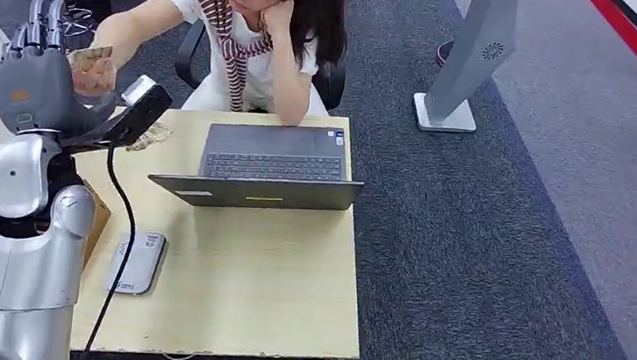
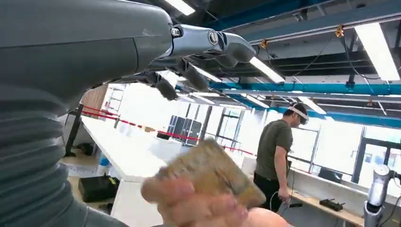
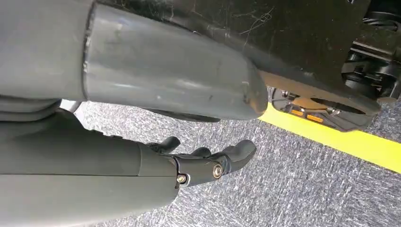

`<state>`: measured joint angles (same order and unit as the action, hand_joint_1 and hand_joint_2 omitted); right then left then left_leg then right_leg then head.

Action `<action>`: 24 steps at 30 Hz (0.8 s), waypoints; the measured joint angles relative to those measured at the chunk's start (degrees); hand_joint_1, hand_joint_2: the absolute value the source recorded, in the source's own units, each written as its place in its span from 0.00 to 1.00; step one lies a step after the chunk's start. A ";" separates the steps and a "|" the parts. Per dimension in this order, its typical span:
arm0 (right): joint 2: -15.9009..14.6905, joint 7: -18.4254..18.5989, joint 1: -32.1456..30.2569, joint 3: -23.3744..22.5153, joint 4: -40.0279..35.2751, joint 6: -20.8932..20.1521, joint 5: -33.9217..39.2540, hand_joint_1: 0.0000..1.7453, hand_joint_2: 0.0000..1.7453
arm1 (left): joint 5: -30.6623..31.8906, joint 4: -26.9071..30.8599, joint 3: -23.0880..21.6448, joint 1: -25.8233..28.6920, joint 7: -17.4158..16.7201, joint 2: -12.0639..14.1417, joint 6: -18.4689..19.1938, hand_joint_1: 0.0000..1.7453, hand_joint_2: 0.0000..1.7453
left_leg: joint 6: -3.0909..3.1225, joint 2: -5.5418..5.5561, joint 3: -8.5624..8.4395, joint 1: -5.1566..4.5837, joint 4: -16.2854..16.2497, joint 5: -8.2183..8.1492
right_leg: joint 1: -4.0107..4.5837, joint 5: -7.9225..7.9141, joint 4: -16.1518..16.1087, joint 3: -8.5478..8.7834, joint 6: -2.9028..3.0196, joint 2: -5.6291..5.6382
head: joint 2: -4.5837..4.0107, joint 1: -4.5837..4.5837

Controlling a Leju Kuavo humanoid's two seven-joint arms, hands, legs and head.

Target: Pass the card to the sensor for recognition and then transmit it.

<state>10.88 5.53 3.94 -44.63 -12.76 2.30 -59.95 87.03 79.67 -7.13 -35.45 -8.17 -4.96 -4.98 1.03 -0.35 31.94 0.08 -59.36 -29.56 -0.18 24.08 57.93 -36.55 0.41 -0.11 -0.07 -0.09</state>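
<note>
Left robot hand (image 1: 33, 73) is raised, fingers up and spread, grasping nothing — released. Its back faces the head camera. The card (image 1: 90, 58) sits just beyond it on the palm side, pinched in the seated person's hand (image 1: 94, 77), which reaches in from across the desk (image 1: 245, 270). In the left wrist view the card (image 2: 213, 172) lies under the robot fingers (image 2: 189, 78), near but apart — no contact visible. Its long axis runs roughly crosswise to those upright fingers.

Judgement: the card appears already in the person's grip, so the hand-off looks done or nearly done. Any coming move turns on that palm-side gap between robot fingers and card.

Right robot hand (image 3: 208, 163) hangs low by the robot's body over the carpet, well apart from the card. Fingers partly curled, nothing in them; how tightly closed, cannot tell. Left is clearly the nearer hand.

The left wrist camera — a dark angled unit with a cable — sits just beside the left robot hand, on the laptop's side.

Counts: one card in the person's hand and at least one more on the desk, one laptop (image 1: 267, 171), one small flat device (image 1: 138, 261) on the desk nearer the robot's body, one seated person.
</note>
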 joint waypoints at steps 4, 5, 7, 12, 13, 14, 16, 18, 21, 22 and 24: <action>0.00 0.02 0.00 -0.48 0.00 0.00 -0.15 0.00 0.00 | -0.02 -0.15 0.02 0.28 0.63 0.17 -0.61 0.00 1.00 | 0.00 0.00 0.01 0.00 0.00 0.00 | 0.00 0.00 0.00 0.00 0.00 0.00 | 0.00 0.02; 0.00 0.09 0.00 -0.66 0.00 0.00 -0.24 0.00 0.00 | 0.00 -0.15 0.02 0.44 0.88 0.20 -0.85 0.00 1.00 | 0.00 0.00 0.01 0.00 0.00 0.00 | 0.00 0.00 0.00 0.00 0.00 0.00 | 0.00 0.02; 0.00 0.11 0.01 -1.00 0.00 0.02 -0.24 0.00 0.00 | 0.00 -0.13 0.02 0.90 2.22 0.24 -1.31 0.00 1.00 | 0.00 0.00 0.02 0.00 0.00 0.00 | -0.01 0.00 0.00 0.01 0.00 -0.01 | -0.02 0.02; 0.11 0.09 -0.01 -2.58 0.00 0.55 0.26 0.00 0.00 | -0.24 5.34 0.18 7.70 10.27 -0.46 -4.39 0.00 1.00 | 0.01 -0.04 0.02 0.00 0.02 -0.02 | -0.04 0.02 0.00 0.00 -0.02 0.02 | 0.00 0.02; 0.13 0.09 -0.03 -2.93 0.00 0.70 0.24 0.00 0.00 | -0.26 6.87 0.17 9.61 10.91 -0.55 -4.85 0.00 1.00 | 0.02 -0.04 0.03 0.00 0.02 -0.03 | -0.04 0.02 -0.01 -0.01 -0.02 0.05 | 0.00 0.04; 0.15 0.09 -0.04 -3.24 0.00 0.70 0.24 0.00 0.00 | -0.28 8.51 0.17 11.41 11.41 -0.61 -5.16 0.00 1.00 | 0.02 -0.03 0.04 0.00 0.02 -0.03 | -0.03 0.03 -0.01 -0.04 -0.02 0.04 | -0.02 0.02; 0.17 0.07 -0.01 -3.85 0.00 0.72 0.24 0.00 0.00 | -0.30 10.59 0.18 13.59 11.58 -0.72 -5.20 0.00 1.00 | 0.03 0.00 0.07 0.00 0.02 -0.04 | -0.03 0.06 -0.02 -0.04 -0.07 0.01 | -0.02 0.02; 0.17 0.04 -0.02 -4.15 0.00 0.74 0.24 0.00 0.00 | -0.31 11.97 0.17 14.69 11.78 -0.72 -5.18 0.00 1.00 | 0.06 0.01 0.10 0.00 0.02 -0.05 | -0.03 0.06 -0.02 -0.04 -0.07 -0.03 | 0.00 0.02; 0.24 -0.04 -0.01 -4.39 0.00 0.85 0.33 0.00 0.00 | -0.53 13.25 0.17 15.59 12.60 -0.70 -5.33 0.00 1.00 | 0.06 0.00 0.10 0.00 0.02 -0.05 | -0.04 0.05 -0.01 -0.01 -0.07 -0.03 | 0.00 0.02; 0.31 -0.07 0.00 -4.68 0.00 1.05 0.54 0.00 0.00 | -0.72 13.86 0.17 16.44 13.51 -0.59 -6.10 0.00 1.00 | 0.06 -0.01 0.11 0.00 0.03 -0.05 | -0.05 0.04 0.00 0.02 -0.06 -0.02 | -0.02 0.04; 0.46 -0.31 -0.04 -5.47 0.00 1.29 1.27 0.00 0.00 | -1.77 16.07 0.17 20.21 15.59 0.22 -9.69 0.00 1.00 | 0.05 -0.15 0.04 0.00 0.06 -0.05 | -0.07 0.02 0.00 0.01 -0.02 0.09 | -0.02 0.02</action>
<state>11.34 5.22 3.89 -50.10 -12.76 3.59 -58.68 85.26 95.74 -6.95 -15.24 7.41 -4.74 -14.68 1.08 -0.50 31.98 0.09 -59.30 -29.61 -0.25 24.10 57.94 -36.53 0.38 -0.03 -0.09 -0.07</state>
